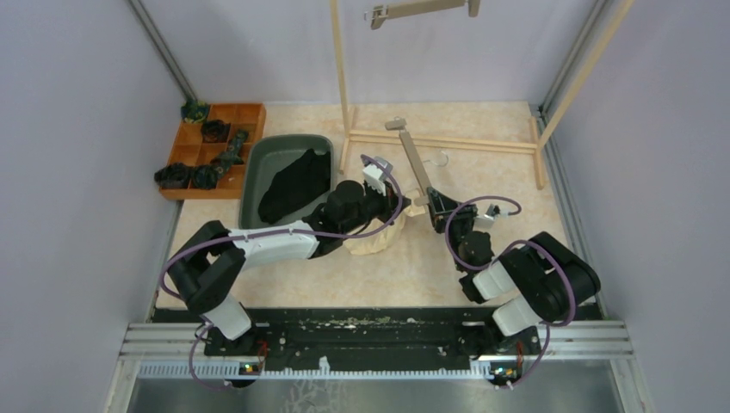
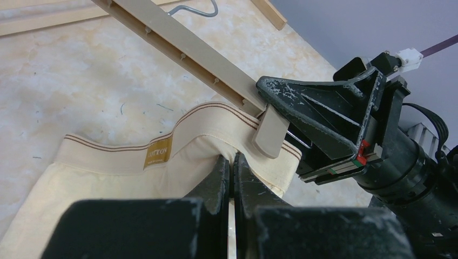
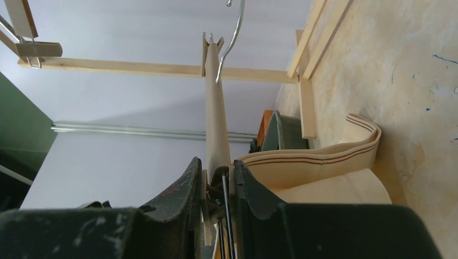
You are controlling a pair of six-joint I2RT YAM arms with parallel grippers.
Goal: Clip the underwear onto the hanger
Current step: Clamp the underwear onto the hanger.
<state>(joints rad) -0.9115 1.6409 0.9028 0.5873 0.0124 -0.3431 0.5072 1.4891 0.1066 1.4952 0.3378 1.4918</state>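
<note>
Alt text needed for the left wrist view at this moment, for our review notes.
The left end effector, shut, pinches the cream underwear just below its striped waistband. To its right, the right end effector clamps the clip end of a wooden hanger, whose bar runs diagonally to the upper left; the clip overlaps the waistband.

Tray (image 1: 248, 116): table (image 1: 508, 185) far-left corner. Bin (image 1: 258, 159): right of tray, first underwear (image 1: 293, 185) inside. Hanger (image 1: 415, 159): centre, near end touching second underwear (image 1: 372, 244).

Bright, even diffuse light; shadows faint, soft; wrist views sharp beyond slightly blurred fingers (image 2: 215, 186).
</note>
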